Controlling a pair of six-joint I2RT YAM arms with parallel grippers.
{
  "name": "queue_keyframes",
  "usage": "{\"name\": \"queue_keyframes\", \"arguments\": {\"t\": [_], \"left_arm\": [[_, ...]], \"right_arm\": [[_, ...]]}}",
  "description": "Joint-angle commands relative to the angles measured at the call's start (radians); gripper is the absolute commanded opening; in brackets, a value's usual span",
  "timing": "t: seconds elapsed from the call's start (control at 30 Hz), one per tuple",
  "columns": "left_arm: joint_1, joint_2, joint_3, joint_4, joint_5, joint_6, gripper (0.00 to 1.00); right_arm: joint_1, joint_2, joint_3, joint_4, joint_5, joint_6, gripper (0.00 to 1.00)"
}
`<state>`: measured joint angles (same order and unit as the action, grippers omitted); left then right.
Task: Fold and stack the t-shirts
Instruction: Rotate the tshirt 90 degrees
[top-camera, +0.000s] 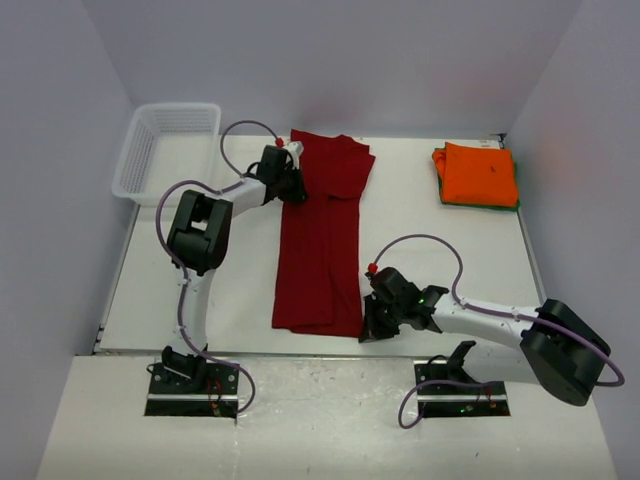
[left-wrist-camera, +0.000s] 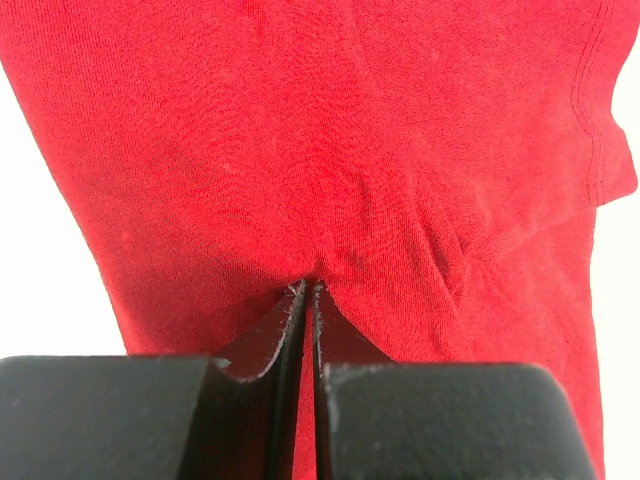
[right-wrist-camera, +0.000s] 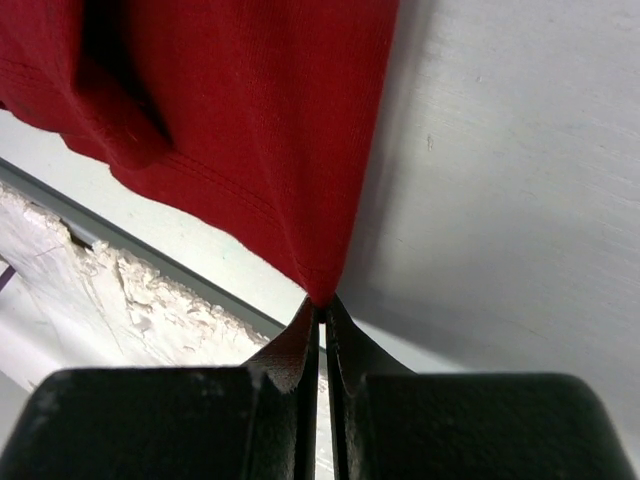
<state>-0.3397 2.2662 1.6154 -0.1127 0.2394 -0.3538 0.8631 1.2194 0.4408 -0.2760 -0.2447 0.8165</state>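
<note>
Robotics lab cell, white table (top-camera: 425, 225) boxed by plain walls (top-camera: 330, 60), left arm (top-camera: 200, 230) and right arm (top-camera: 490, 318) bolted at its edge

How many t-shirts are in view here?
3: a dark red cloth t-shirt laid lengthwise mid-table; a folded bright orange cloth t-shirt at the far right; a green cloth t-shirt, edge only, beneath it. Others could be hidden.

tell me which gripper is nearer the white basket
Left. The left gripper grips the far end of the red shirt, just right of the basket. The right gripper holds its near corner, much farther off.
</note>
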Motion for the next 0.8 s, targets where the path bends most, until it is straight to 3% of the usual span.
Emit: {"name": "queue_keyframes", "arguments": {"t": [0.0,0.23,0.37,0.43,0.47,0.53,0.57,0.63,0.77], "left_arm": [[0.021,0.015,-0.061,-0.093,-0.035,0.009,0.07],[0.021,-0.022,-0.121,-0.058,-0.025,0.001,0.08],[0.021,-0.077,-0.16,-0.033,-0.029,-0.01,0.2],[0.019,-0.129,-0.184,-0.024,-0.029,-0.022,0.29],[0.015,-0.148,-0.192,-0.022,-0.032,-0.027,0.4],[0.007,-0.223,-0.224,-0.021,-0.078,-0.033,0.53],[0.005,-0.278,-0.238,-0.01,-0.104,-0.039,0.68],[0.002,-0.328,-0.273,-0.005,-0.129,-0.048,0.84],[-0.007,-0.46,-0.328,-0.001,-0.167,-0.062,0.92]], "right_arm": [[0.004,-0.024,-0.01,-0.029,0.027,0.033,0.0],[0.002,0.005,0.01,-0.038,0.044,0.032,0.0],[0.004,0.029,0.024,-0.032,0.039,0.024,0.0],[0.004,0.035,0.026,-0.026,0.038,0.024,0.0],[0.005,0.035,0.027,-0.026,0.033,0.02,0.0],[0.004,0.035,0.029,-0.023,0.036,0.018,0.0],[0.004,0.037,0.03,-0.02,0.032,0.015,0.02],[0.004,0.048,0.03,-0.011,0.028,0.01,0.07],[0.004,0.054,0.021,0.008,0.005,0.009,0.13]]}}
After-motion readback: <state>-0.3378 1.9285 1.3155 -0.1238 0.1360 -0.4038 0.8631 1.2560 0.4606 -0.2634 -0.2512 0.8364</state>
